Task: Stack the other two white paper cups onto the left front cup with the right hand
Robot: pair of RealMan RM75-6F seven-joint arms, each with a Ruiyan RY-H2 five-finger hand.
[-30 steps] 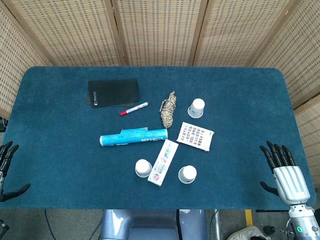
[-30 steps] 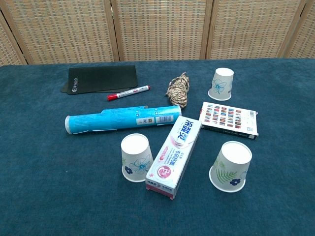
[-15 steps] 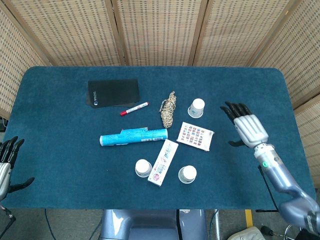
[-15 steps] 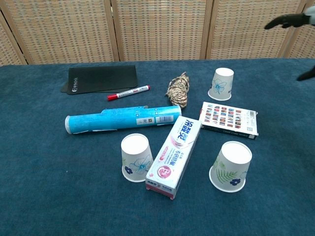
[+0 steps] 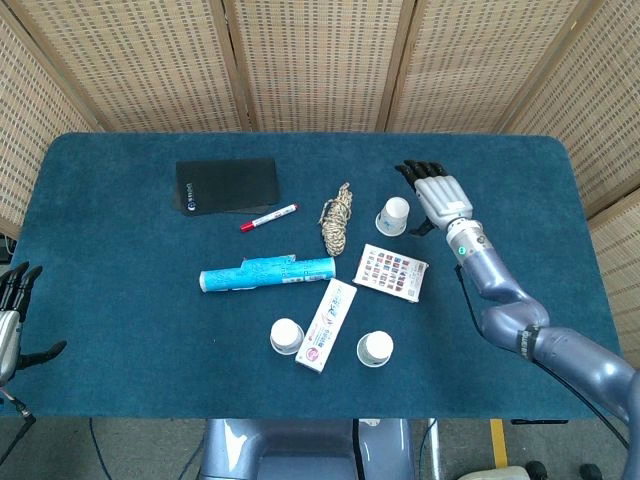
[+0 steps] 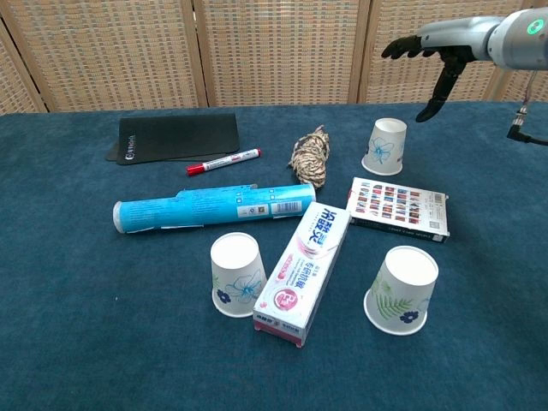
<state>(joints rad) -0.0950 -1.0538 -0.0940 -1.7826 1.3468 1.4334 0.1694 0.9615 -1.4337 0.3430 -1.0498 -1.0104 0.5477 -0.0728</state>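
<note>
- Near the table's front edge, the left front cup stands upside down, well apart from the right hand, with the toothpaste box just beside it.
- The front right cup, also inverted, sits on the box's other side, nearer the robot than the right hand, with bare blue table to its right.
- The left hand hangs off the table's left edge, fingers spread, holding nothing.
- Mid-table, the card pack lies between the front right cup and the far cup; a cyan tube and twine bundle lie to its left.
- The right hand, which a second ago hung off the table's front right corner, has swept in and now hovers above and just right of the far cup, fingers spread, thumb pointing down, touching nothing.
- Farther left, a red marker lies before a black pouch.
</note>
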